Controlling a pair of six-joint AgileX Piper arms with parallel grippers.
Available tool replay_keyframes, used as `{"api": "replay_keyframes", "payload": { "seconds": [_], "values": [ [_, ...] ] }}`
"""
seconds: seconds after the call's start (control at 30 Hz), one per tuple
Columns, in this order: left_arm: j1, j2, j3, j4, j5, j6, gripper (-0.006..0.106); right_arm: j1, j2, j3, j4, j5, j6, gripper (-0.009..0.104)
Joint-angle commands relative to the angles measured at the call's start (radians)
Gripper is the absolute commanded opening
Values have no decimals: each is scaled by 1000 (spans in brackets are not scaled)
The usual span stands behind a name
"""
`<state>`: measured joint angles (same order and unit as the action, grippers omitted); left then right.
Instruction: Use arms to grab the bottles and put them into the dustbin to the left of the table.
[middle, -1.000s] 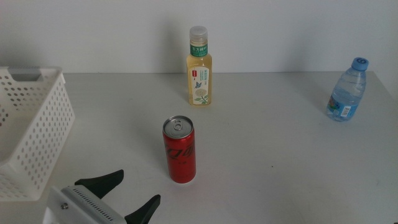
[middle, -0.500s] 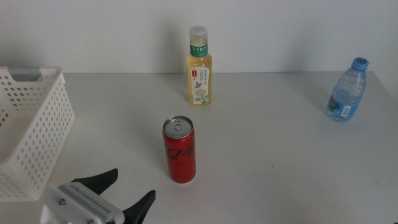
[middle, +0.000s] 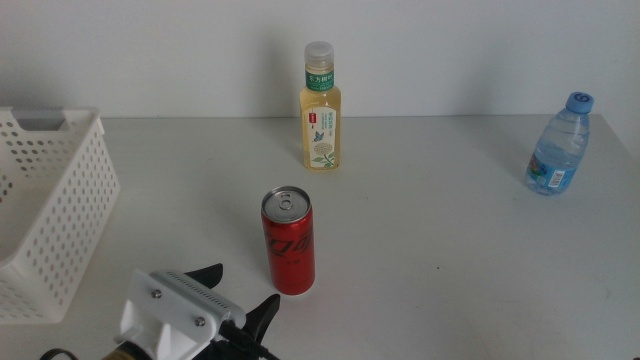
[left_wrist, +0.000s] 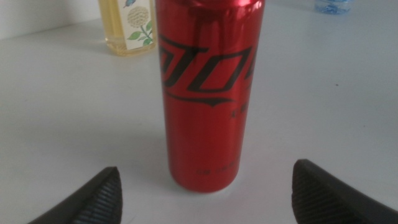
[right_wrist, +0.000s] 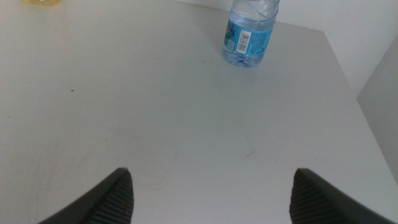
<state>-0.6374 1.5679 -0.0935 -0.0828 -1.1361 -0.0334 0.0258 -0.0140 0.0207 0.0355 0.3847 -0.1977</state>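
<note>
A red slim can (middle: 288, 243) stands upright mid-table. My left gripper (middle: 238, 292) is open just in front and to the left of it, low over the table; in the left wrist view the can (left_wrist: 208, 93) fills the space ahead of the spread jaws, my left gripper (left_wrist: 208, 186) still short of it. The yellowish tea bottle (middle: 321, 108) stands at the back, also seen as the tea bottle (left_wrist: 129, 26). The clear water bottle (middle: 556, 145) stands far right; the right wrist view shows that water bottle (right_wrist: 249, 31) well ahead of my open right gripper (right_wrist: 208, 186). The white dustbin (middle: 50, 205) sits at the left.
The grey-white table (middle: 440, 250) ends at a pale wall behind the bottles. Its right edge (right_wrist: 348, 74) runs close to the water bottle. Bare tabletop lies between the can and the water bottle.
My left gripper has moved right and forward toward the red can, from near the dustbin's corner to just beside the can's base. The bottles and dustbin have not moved.
</note>
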Motion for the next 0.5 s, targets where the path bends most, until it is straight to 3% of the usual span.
{"api": "replay_keyframes", "payload": {
  "seconds": [0.0, 0.47],
  "values": [
    [-4, 16, -56, 11, -176, -17, 93, -6, -21, -3, -8, -64, -6, 64],
    [1, 196, -292, 21, -120, -40, 93, -6, -21, -3, -8, -64, -6, 64]
  ]
}}
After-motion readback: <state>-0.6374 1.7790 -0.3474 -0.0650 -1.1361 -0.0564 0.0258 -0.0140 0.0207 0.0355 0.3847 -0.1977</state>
